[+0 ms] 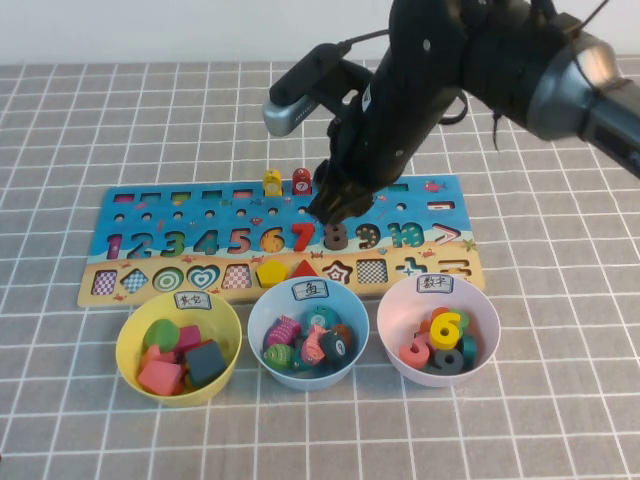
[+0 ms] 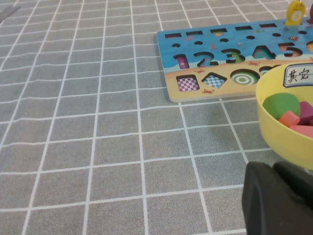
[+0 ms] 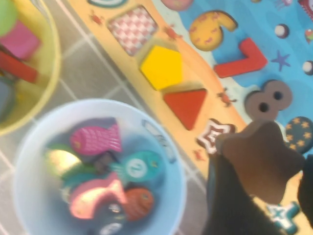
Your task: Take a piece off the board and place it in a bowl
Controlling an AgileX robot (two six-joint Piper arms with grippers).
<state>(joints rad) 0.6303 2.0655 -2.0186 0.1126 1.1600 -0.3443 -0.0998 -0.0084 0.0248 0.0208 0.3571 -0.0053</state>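
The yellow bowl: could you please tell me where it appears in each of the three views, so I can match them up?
High view: the yellow bowl is leftmost of three bowls, in front of the board.
Left wrist view: at the picture's right edge, beside the left gripper.
Right wrist view: upper-left corner; the right gripper holds the star piece.
Shared landmark: the board's checkered cut-out.

Hidden in the high view beneath the black right gripper point(image 1: 335, 205): dark brown star-shaped wooden piece point(image 3: 261, 154). Cropped at the left wrist picture's edge, toward 3 o'clock: yellow round plastic bowl point(image 2: 276, 134), long blue wooden puzzle board point(image 2: 215, 54).
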